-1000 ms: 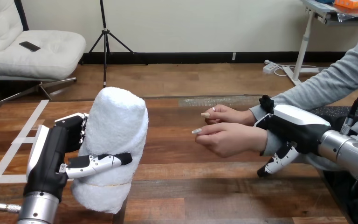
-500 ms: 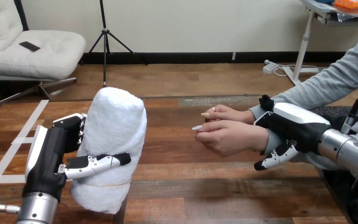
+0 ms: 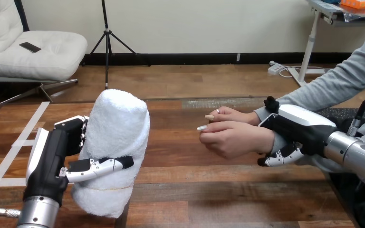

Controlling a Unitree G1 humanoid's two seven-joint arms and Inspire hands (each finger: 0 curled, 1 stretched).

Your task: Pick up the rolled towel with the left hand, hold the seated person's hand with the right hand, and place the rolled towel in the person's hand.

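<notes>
The wooden desk [image 3: 209, 190] is bare in the middle. Nearest, the left hand [image 3: 52, 156] holds the rolled towel [image 3: 116, 128] upright over the desk's near edge, thumb across its front, fingers [image 3: 78, 129] pressed into its side. The towel looks light, soft and squashy, so gripping mid-roll suits it. Further off, the right hand [image 3: 299, 126] curls round the person's wrist. The person's hand [image 3: 233, 137] is well apart from the towel.

This reads as a robotics lab, not a home. Two machine arms with silver forearms reach over a wooden worktop [image 3: 195, 190], ending in the left hand [image 3: 52, 156] and right hand [image 3: 299, 126] (black, with white shells). Strips of white tape [image 3: 19, 141] mark the worktop's left part, and a person's grey sleeve [image 3: 342, 83] comes in at the right.
</notes>
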